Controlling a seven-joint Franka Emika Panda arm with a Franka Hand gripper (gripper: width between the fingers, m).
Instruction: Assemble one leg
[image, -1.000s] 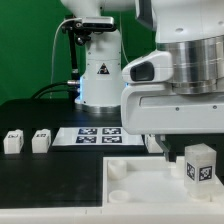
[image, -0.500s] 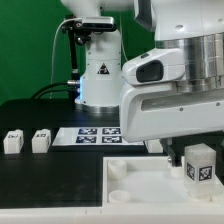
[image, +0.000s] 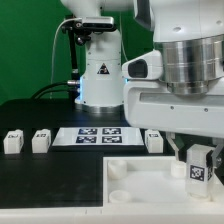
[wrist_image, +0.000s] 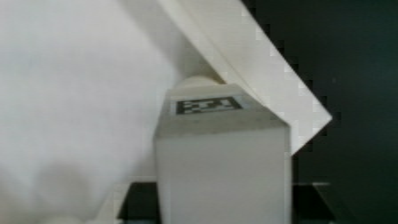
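My gripper (image: 200, 158) is shut on a leg (image: 201, 166), a small white post with a black-and-white tag, and holds it upright over the large white tray (image: 150, 185) near the exterior view's right edge. In the wrist view the leg (wrist_image: 217, 150) fills the middle between my dark fingers (wrist_image: 146, 205), with the tray's top (wrist_image: 71, 100) and its slanting edge behind it. Whether the leg touches the tray is hidden. Three more legs stand on the black table: two at the exterior view's left (image: 13, 142) (image: 40, 142) and one (image: 153, 140) beside the marker board.
The marker board (image: 95, 135) lies flat behind the tray. The tray has round sockets (image: 118, 171) along its left side. The arm's white base (image: 98, 75) stands at the back. My arm's bulky body hides the table's right part.
My arm has shifted a little, and the held leg sits at the same height over the tray. The leg next to the marker board, partly hidden before, has come into fuller view.
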